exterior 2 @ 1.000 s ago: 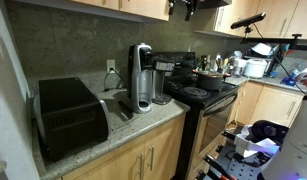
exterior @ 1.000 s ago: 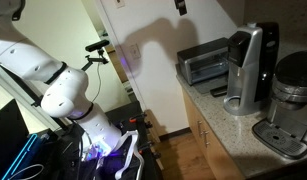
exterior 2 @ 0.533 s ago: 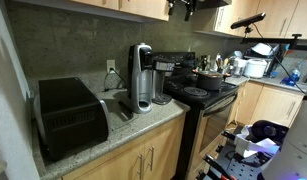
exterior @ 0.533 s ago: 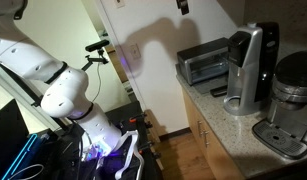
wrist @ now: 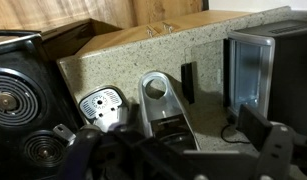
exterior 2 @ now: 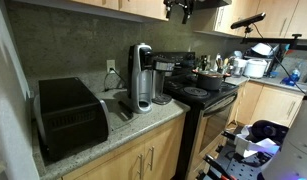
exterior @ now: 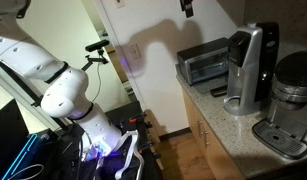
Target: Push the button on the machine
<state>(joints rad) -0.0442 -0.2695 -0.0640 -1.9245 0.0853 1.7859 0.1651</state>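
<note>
Machine (exterior 2: 141,75) upright on the counter (exterior 2: 121,128), back near the wall. Toaster oven (exterior 2: 71,115) just beside it on the left, stove (exterior 2: 201,95) to the right. Wrist view looks down onto its curved silver top, roughly centred. Can't pick out the button in any view: too small and dark.

Gripper (exterior 2: 181,9) high up at cabinet level, well above the machine and somewhat right of it. No contact with anything. Judging by that, approach not yet begun and most of the task left.

Risks from here:
- Long descent with the button unresolved, so easy to land on the wrong spot and press bare housing.
- Off-centre contact on the curved silver front, so likely to glance off sideways instead of pressing.
- Tall, narrow body: a lateral shove near the top could tip or skid it toward the toaster oven. Best to push along the button's axis, light force.
- Fingers wide apart could straddle the button and press nothing. Worth closing them or leading with one fingertip.
- Tight neighbours on both sides, so little room for sideways correction once low.

Fingers (wrist: 265,135) spread wide, sitting at the lower corners of the wrist view. Nothing held, nothing touched, the machine's top framed in the gap between them.
</note>
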